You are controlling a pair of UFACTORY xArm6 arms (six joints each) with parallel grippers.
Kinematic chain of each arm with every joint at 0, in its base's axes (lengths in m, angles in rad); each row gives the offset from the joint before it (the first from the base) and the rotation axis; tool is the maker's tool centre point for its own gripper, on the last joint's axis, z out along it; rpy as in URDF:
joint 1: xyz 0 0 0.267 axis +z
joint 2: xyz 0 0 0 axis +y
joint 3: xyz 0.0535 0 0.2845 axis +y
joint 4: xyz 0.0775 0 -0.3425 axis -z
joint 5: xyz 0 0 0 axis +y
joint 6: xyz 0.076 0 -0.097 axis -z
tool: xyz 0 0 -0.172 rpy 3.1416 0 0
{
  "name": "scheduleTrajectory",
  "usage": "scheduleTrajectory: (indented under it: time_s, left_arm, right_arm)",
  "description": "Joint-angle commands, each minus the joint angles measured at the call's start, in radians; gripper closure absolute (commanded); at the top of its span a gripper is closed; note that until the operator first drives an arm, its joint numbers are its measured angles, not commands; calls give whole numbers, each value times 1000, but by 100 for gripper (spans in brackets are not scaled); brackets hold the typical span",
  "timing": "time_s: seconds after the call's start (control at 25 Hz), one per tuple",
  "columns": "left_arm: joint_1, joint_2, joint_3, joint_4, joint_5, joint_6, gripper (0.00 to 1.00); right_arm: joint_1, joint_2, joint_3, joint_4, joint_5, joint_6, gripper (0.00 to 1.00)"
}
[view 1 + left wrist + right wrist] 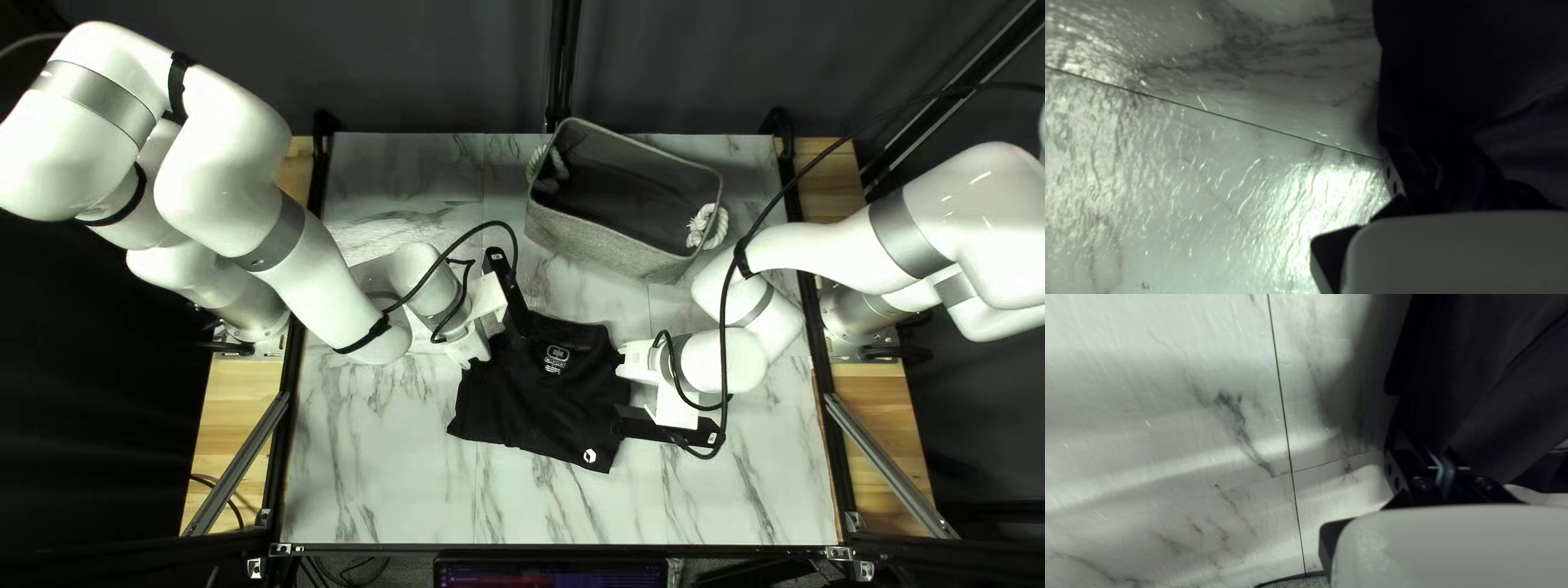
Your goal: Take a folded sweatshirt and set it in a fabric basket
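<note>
1. The black folded sweatshirt [544,397] lies on the marble-patterned worktop [370,463], between my two arms and nearer the worktop's near edge than the grey fabric basket [593,242]. The step in hand seems to be securing it from both sides.

2. My left gripper [1451,177] is at one side of the garment and my right gripper [1448,460] at the other. Dark cloth merges with the black parts in both wrist views, so I cannot tell whether either set of jaws is spread, pressed together or pinching fabric.

3. Confirm each hold before lifting. The jaws should take every folded layer; a bite on the top layer alone would probably let the fold drop open.

4. Raise both sides together, slowly and level. Enough tension to limit sagging will do; pulling harder may drag the fold apart.

5. Clear the basket's near wall before moving over it. The rope handle [708,225] at the right of the top left view sits close to my right arm [751,305] and could snag.

6. Centre the bundle over the opening, lower it inside, then release both sides together so it settles flat.
</note>
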Motion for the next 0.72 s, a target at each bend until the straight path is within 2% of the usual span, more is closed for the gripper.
scheduleTrajectory:
  time_s: [0.04, 0.16, 0.32, 0.72]
  left_arm:
    - [13, -44, -8, 165, 39, -135, 100]
    - [13, -62, -14, 177, 54, -131, 100]
    - [50, -139, -19, 240, 123, -140, 100]
    - [163, -267, -22, 239, 266, -20, 100]
  right_arm:
    - [-9, -16, 13, -2, -5, -3, 100]
    - [-12, -49, 26, 4, 2, -14, 100]
    - [-18, -138, 58, 19, 39, -40, 100]
    - [-44, -288, 126, 3, 91, -60, 100]
